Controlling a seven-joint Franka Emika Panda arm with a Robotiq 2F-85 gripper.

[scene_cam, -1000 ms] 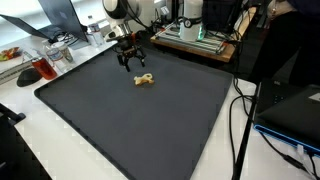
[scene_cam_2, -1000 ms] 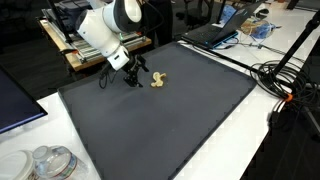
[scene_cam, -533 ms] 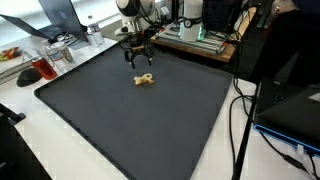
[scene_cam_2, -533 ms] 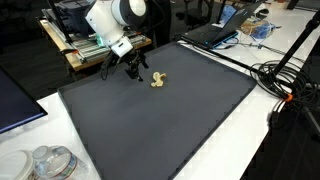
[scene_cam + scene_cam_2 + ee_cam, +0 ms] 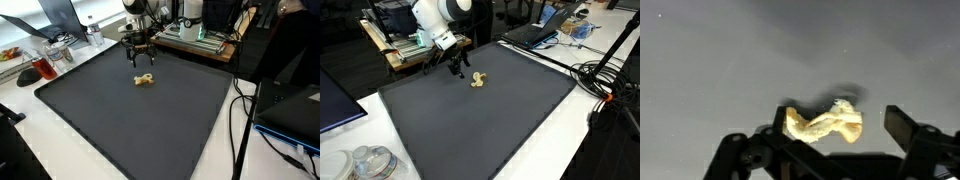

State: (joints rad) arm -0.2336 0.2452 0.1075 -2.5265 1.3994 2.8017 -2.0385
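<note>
A small tan twisted piece (image 5: 145, 80) (image 5: 478, 80) lies on the dark grey mat (image 5: 140, 125) (image 5: 490, 120), near its far edge in both exterior views. My gripper (image 5: 141, 63) (image 5: 444, 70) hangs above the mat beside that piece, open and holding nothing. It stands apart from the piece, towards the mat's edge. In the wrist view the tan piece (image 5: 825, 123) lies on the mat below and between the two black fingers (image 5: 902, 128) of the gripper (image 5: 835, 125), which do not touch it.
A red can and dishes (image 5: 38, 68) stand off the mat's corner. Printer-like equipment (image 5: 195, 35) on a wooden shelf sits behind the gripper. Cables (image 5: 240, 120) (image 5: 605, 85) run along the mat's side. A laptop (image 5: 535, 32) and a clear plastic container (image 5: 365, 162) rest on the white table.
The gripper has risen and moved sideways towards the tan piece. It stayed open. The piece has not moved.
</note>
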